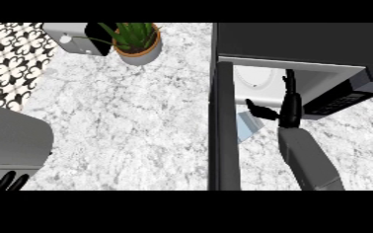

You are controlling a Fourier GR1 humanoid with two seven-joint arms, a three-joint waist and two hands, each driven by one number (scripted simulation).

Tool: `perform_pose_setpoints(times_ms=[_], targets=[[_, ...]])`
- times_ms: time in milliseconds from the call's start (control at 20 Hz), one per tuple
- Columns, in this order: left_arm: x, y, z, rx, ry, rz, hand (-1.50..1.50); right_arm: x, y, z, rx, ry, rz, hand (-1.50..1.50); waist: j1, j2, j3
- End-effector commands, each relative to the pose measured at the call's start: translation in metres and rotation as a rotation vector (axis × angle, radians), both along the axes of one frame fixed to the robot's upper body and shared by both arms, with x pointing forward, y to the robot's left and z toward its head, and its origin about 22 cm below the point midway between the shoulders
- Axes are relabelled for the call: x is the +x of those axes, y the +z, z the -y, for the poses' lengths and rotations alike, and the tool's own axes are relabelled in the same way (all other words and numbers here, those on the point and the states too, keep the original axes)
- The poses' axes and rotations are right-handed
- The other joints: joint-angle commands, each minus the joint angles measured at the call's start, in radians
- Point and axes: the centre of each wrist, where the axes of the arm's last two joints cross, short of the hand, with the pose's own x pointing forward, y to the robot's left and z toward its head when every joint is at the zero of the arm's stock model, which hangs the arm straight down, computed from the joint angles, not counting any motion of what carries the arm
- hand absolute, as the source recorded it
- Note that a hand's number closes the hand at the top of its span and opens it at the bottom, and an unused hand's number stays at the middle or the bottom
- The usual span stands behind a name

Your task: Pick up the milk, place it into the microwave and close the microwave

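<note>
The microwave stands at the right with its dark door swung wide open toward me. A white turntable shows inside. My right hand is at the opening, open, with straight fingers pointing into the cavity and the thumb spread to the left. The milk, a pale blue-white carton, lies just below the thumb between the door and my right forearm; the hand does not grip it. Whether it rests in the cavity's front or on the counter I cannot tell. My left hand rests open at the lower left edge.
A potted plant and a white and black appliance stand at the back left of the marble counter. A grey rounded object sits at the left edge. The microwave's control panel is right of my hand.
</note>
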Motion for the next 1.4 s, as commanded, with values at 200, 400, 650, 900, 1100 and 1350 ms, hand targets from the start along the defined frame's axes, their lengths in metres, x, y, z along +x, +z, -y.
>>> perform_pose_setpoints(times_ms=[200,400,650,900,1100,1350], targets=[[0.003,-0.007,0.017,-0.021,-0.051,-0.013,-1.50,0.073,0.096,-0.001,-0.002,0.256,0.069,-1.50,0.012,-0.015,-0.008],[0.010,-0.018,0.025,-0.062,-0.112,-0.012,-1.50,0.068,0.094,0.006,0.101,0.362,0.032,-1.50,-0.025,-0.020,-0.009],[0.017,-0.026,0.039,-0.036,-0.229,-0.066,-1.50,0.055,0.080,0.008,0.257,0.541,0.014,-1.50,-0.057,-0.019,-0.007],[0.024,-0.030,0.058,0.017,-0.307,-0.080,-1.50,0.046,0.067,0.015,0.445,0.620,0.040,-1.50,-0.069,-0.025,-0.008],[0.047,-0.059,0.079,0.065,-0.333,-0.090,-1.50,0.029,0.048,0.016,0.549,0.690,0.011,-1.50,-0.089,-0.032,-0.010],[0.056,-0.071,0.099,0.111,-0.327,-0.087,-1.50,-0.020,0.017,0.011,0.589,0.711,-0.023,-1.50,-0.107,-0.039,-0.011]])
